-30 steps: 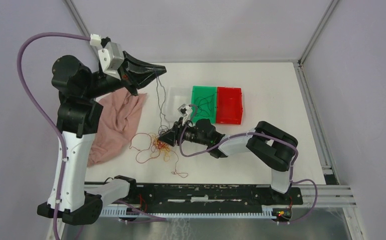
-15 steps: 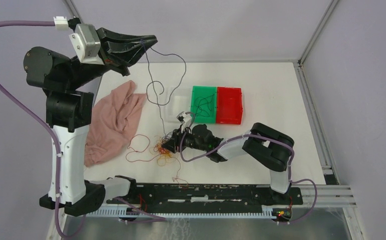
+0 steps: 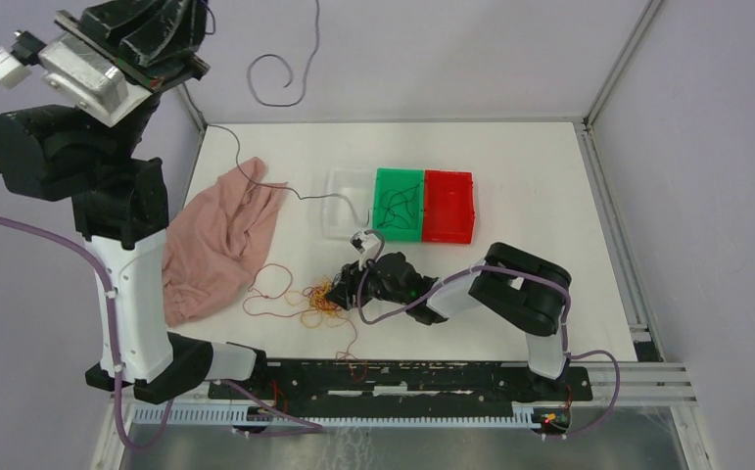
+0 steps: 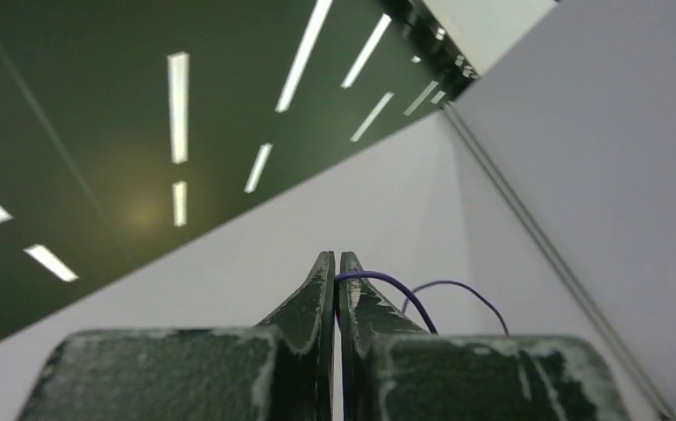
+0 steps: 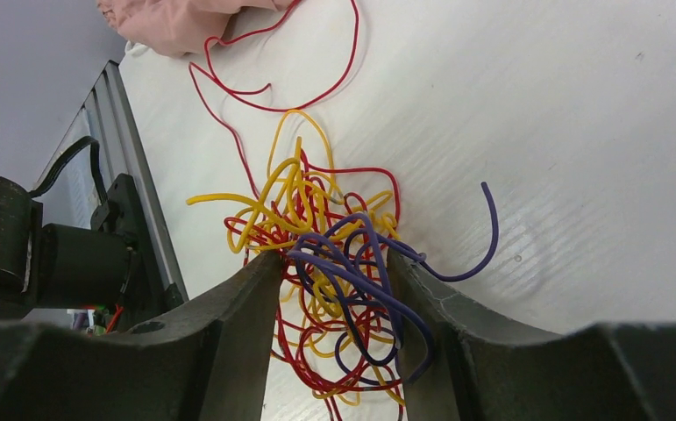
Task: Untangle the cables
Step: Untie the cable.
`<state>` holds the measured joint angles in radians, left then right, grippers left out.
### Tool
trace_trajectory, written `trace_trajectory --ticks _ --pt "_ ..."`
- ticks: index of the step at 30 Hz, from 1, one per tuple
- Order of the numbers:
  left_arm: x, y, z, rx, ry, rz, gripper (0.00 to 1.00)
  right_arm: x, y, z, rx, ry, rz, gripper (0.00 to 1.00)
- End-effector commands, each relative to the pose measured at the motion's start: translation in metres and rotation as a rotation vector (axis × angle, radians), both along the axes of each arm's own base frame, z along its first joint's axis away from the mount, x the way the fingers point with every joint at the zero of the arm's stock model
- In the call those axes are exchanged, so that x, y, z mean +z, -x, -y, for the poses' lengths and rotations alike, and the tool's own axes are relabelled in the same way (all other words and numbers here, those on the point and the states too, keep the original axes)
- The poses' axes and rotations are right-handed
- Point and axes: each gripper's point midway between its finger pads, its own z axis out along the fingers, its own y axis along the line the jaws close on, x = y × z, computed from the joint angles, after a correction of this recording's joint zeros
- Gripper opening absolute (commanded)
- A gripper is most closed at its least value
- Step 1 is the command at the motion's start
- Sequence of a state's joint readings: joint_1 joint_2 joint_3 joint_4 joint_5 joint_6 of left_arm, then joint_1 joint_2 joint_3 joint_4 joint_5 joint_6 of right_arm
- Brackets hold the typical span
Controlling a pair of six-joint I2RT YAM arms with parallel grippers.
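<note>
Left gripper point(image 4: 335, 263), clamped on one purple cable point(image 4: 378, 282), has swung to the overhead view's upper left, drawing that strand up. Right gripper point(image 5: 332, 263) has spread its jaws and straddles the tangle point(image 5: 316, 210) at lower centre, holding nothing. Strand now free.

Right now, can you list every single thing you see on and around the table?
cables: one tangle, red, yellow and purple, near middle of the table
purple cable: one, purple, held up in the air
dark cables: a few, dark, inside the green bin
cloth: one, pink, left side
clear bin: one, see-through, far middle
green bin: one, green, beside the clear bin
red bin: one, red, right of green
table: one, white
left arm: black and white, raised, jaws shut on the purple cable
right arm: black and white, low, jaws open astride the tangle
</note>
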<state>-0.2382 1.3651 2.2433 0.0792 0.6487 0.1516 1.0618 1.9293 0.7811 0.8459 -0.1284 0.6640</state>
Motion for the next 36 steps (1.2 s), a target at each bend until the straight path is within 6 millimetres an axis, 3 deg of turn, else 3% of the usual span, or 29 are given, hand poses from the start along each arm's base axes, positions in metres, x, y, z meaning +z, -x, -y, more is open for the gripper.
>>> trace_trajectory --ticks 1,4,7,9,13,18,23,30,36 --pt "0.061 0.027 -0.059 0.259 0.264 0.277 0.03 -0.005 0.002 0.001 -0.009 0.015 0.019 0.55" --pt "0.071 0.028 -0.076 0.338 0.337 0.314 0.03 -0.003 0.003 0.002 -0.012 0.009 0.020 0.56" --pt "0.043 0.010 -0.049 0.268 0.181 0.198 0.03 0.022 0.003 0.000 -0.011 -0.044 0.045 0.57" --pt "0.015 0.013 -0.028 0.179 0.075 0.144 0.03 0.056 0.003 -0.003 -0.001 -0.093 0.078 0.58" --pt "-0.054 -0.008 0.005 0.051 -0.104 -0.016 0.03 0.134 0.004 -0.005 0.020 -0.185 0.145 0.66" --pt "-0.117 -0.024 0.021 -0.022 -0.209 -0.195 0.03 0.215 0.008 0.001 0.024 -0.288 0.217 0.69" --pt "-0.162 -0.030 0.027 -0.070 -0.236 -0.341 0.03 0.272 0.006 0.012 -0.005 -0.360 0.315 0.70" --pt "-0.188 -0.028 0.027 -0.091 -0.236 -0.424 0.03 0.310 0.005 0.018 0.004 -0.372 0.457 0.73" --pt "-0.191 -0.024 0.029 -0.117 -0.226 -0.452 0.03 0.305 -0.017 0.024 -0.097 -0.292 0.517 0.64"
